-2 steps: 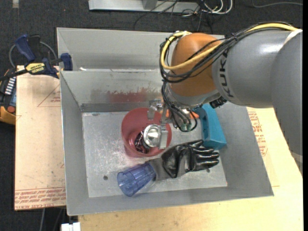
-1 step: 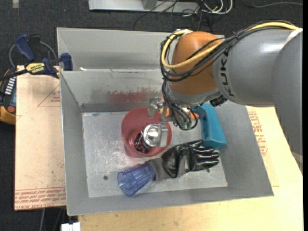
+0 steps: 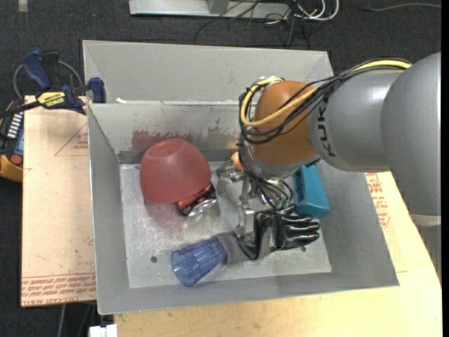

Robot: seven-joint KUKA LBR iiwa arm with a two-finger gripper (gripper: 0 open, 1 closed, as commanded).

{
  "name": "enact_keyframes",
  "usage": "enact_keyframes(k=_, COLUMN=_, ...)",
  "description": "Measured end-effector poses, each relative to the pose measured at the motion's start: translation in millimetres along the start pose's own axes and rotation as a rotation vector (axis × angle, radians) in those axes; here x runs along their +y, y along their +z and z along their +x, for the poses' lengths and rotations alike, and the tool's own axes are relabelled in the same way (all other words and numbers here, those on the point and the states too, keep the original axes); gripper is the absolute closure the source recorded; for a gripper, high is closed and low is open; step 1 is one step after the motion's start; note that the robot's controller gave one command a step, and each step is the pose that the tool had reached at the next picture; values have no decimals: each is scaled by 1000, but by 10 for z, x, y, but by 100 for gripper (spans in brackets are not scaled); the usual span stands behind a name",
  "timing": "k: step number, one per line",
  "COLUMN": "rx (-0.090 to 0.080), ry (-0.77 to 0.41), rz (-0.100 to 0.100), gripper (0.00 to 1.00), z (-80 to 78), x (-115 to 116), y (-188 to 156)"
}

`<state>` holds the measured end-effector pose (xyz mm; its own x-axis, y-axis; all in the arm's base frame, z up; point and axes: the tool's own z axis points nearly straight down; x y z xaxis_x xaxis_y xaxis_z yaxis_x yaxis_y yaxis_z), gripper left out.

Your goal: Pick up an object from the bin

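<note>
Close by jaws, blue cup (image 3: 198,262), black glove (image 3: 291,230)

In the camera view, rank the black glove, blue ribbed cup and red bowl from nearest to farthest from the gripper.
1. Black glove, just right of the gripper.
2. Blue ribbed cup, lower left; too close to call against the glove.
3. Red bowl, upper left, farthest.

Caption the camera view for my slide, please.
KUKA arm's gripper low in the grey bin, between an upturned red bowl, a blue ribbed cup and a black glove-like thing.
</note>
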<state>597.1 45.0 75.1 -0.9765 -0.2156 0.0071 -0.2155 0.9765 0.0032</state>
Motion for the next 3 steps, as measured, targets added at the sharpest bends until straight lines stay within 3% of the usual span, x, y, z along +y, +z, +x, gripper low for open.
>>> enact_keyframes(k=1, rx=-17, ry=34, rz=2, gripper=0, z=71, x=-96, y=-897)
enact_keyframes(k=2, rx=-5, ry=-214, rz=0, gripper=0, z=118, x=691, y=-458)
enact_keyframes(k=3, rx=-15, ry=-440, rz=4, gripper=0, z=357, x=-305, y=-63)
